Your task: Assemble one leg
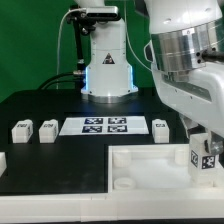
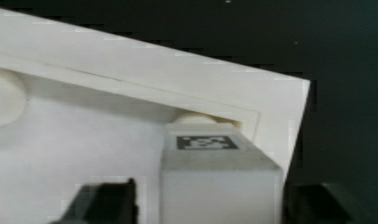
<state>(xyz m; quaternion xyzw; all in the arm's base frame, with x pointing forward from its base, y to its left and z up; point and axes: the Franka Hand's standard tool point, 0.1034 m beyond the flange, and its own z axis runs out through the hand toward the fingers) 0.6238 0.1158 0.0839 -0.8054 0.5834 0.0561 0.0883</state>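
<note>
My gripper (image 1: 205,143) stands over the tray part's corner at the exterior view's right, its fingers on either side of one leg (image 1: 205,159). In the wrist view this leg (image 2: 218,172) is a white block with its tag facing the camera, upright at the corner socket (image 2: 200,122) of the large white tray part (image 2: 97,130). A narrow gap shows between each finger and the leg, wider on one side, so the jaws stand slightly open. Three more legs (image 1: 22,129) (image 1: 47,130) (image 1: 160,127) lie on the black table.
The marker board (image 1: 107,125) lies between the loose legs. The tray part (image 1: 140,172) fills the front right of the table. The robot base (image 1: 107,70) stands behind, with cables at its side.
</note>
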